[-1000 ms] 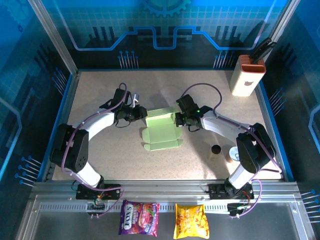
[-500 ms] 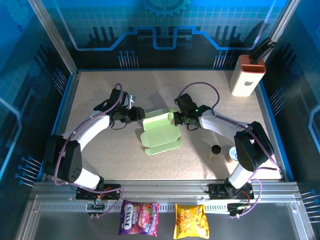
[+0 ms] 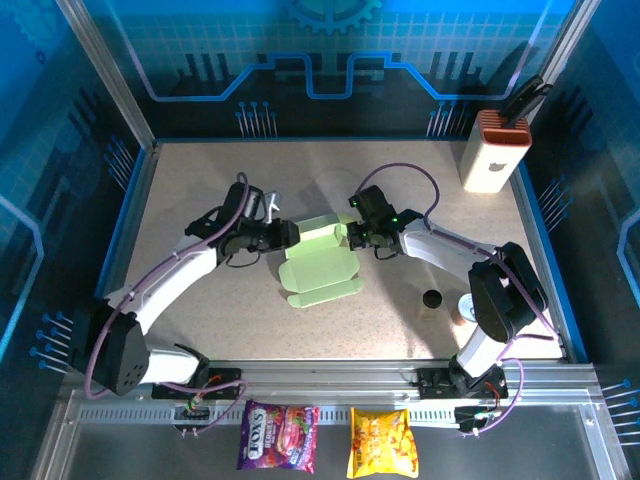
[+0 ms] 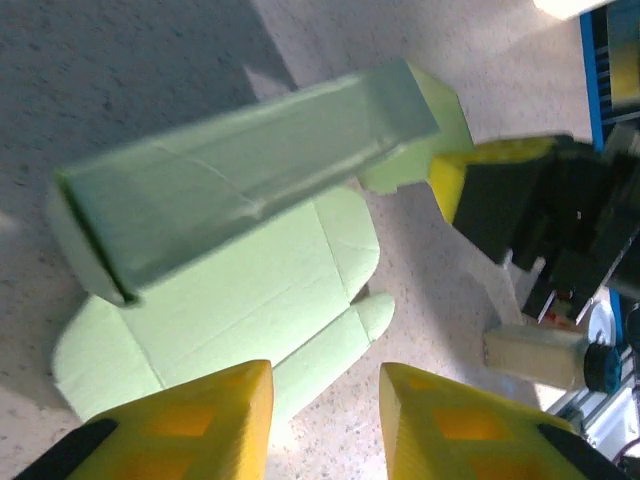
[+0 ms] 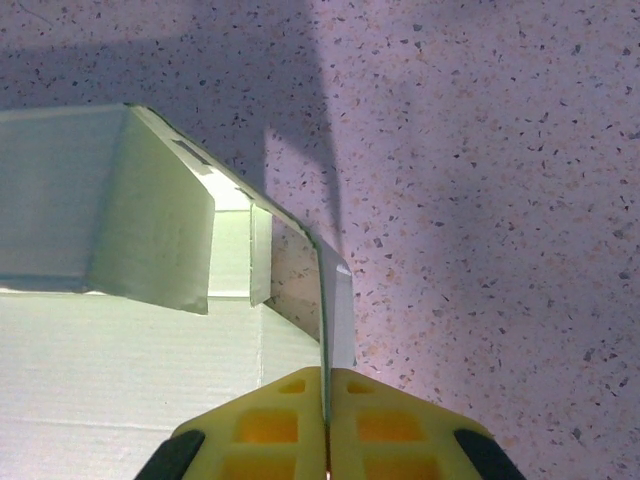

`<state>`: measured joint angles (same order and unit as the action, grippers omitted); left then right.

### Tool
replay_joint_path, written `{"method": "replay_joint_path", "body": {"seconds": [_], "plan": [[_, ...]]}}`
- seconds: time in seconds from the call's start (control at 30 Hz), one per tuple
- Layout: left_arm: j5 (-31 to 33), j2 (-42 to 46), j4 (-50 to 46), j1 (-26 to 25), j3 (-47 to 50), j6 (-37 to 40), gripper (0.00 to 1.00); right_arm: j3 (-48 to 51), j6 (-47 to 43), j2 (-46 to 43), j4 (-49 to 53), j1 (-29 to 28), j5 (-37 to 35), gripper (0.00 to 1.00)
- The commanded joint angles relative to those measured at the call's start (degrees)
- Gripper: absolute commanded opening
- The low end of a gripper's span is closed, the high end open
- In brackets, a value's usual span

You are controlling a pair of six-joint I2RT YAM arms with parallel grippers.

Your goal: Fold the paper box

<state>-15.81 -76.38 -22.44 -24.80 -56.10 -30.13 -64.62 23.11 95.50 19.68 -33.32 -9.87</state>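
Paper box: pale green card in the middle of the table, between your two arms. The near half lies flat with its rounded flaps spread. The far half stands up as one long wall.

Right end effector: at the box's right end, pressed together on a thin upright flap. In the right wrist view the card edge runs straight down between the yellow pads.

Left end effector: at the far-left corner of the box. Its fingers are apart with nothing between them. Its wrist view looks across the raised wall, with the flat panel below.

Just changed: your left arm has raised its end effector a little at the box's left edge. The box sits slightly further left than a second ago. The right pinch has not let go.

Meaning: the right side seems to be anchoring the card while the left lines up on the left end. The left has not taken anything yet. I judge the fold partly done, with one wall up and the near flaps untouched.

Next move: likely a close on the left end flap, then raising it to match the right.

Risk: the card is thin, so a push from the left against the held right flap could buckle the wall or slide the whole sheet.
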Motion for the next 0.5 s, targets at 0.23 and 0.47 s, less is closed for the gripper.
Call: {"method": "replay_joint_path", "body": {"seconds": [0.23,0.47], "plan": [[7.62,-6.97,28.50,-14.21,10.09,-15.38,0.15,-1.43,3.69,0.47,1.28,0.36,1.23,0.07],[11.34,-18.47,39.69,-19.70,8.67,-18.22,0.08,-1.77,5.77,0.62,1.75,-0.03,1.87,0.07]]}}
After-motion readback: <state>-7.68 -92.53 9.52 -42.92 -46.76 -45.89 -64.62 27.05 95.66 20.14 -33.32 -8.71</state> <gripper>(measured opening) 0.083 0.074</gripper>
